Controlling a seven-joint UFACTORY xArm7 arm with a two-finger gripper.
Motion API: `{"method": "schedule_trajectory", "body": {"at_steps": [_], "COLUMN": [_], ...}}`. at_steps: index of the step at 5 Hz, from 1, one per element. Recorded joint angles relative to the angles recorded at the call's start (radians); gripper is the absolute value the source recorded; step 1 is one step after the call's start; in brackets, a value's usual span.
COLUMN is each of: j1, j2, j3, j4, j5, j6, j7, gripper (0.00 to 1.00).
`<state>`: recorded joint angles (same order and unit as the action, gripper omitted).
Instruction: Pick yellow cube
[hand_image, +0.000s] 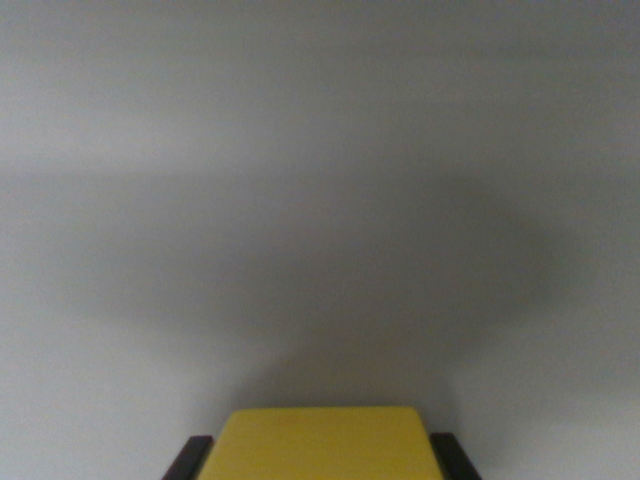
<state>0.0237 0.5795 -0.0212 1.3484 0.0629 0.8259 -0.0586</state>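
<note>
The yellow cube (322, 444) fills the bottom centre of the wrist view, blurred by closeness. A black fingertip (188, 458) shows at its left side and another black fingertip (452, 457) at its right side. Both fingers press against the cube's sides, so my gripper (320, 460) is shut on the cube. The cube's lower part and most of each finger are cut off by the frame's bottom edge.
A plain grey surface (320, 150) spreads across the whole view, with a broad soft shadow (300, 260) across its middle. No other object appears.
</note>
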Motion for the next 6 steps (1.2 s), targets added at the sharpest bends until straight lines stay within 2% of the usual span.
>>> {"method": "schedule_trajectory", "body": {"at_steps": [1, 2, 3, 4, 5, 6], "j1": [0.0, 0.0, 0.0, 0.0, -0.0001, -0.0001], "j2": [-0.005, -0.005, -0.013, -0.013, -0.023, -0.023], "j3": [0.0, 0.0, 0.0, 0.0, -0.001, -0.001], "j4": [0.01, 0.01, 0.024, 0.024, 0.043, 0.043], "j5": [-0.0004, -0.0004, -0.0011, -0.0011, -0.0019, -0.0019], "j6": [0.016, 0.016, 0.037, 0.037, 0.067, 0.067], "j7": [0.001, 0.001, 0.002, 0.002, 0.003, 0.003], "gripper": [1.0, 1.0, 1.0, 1.0, 1.0, 1.0]}}
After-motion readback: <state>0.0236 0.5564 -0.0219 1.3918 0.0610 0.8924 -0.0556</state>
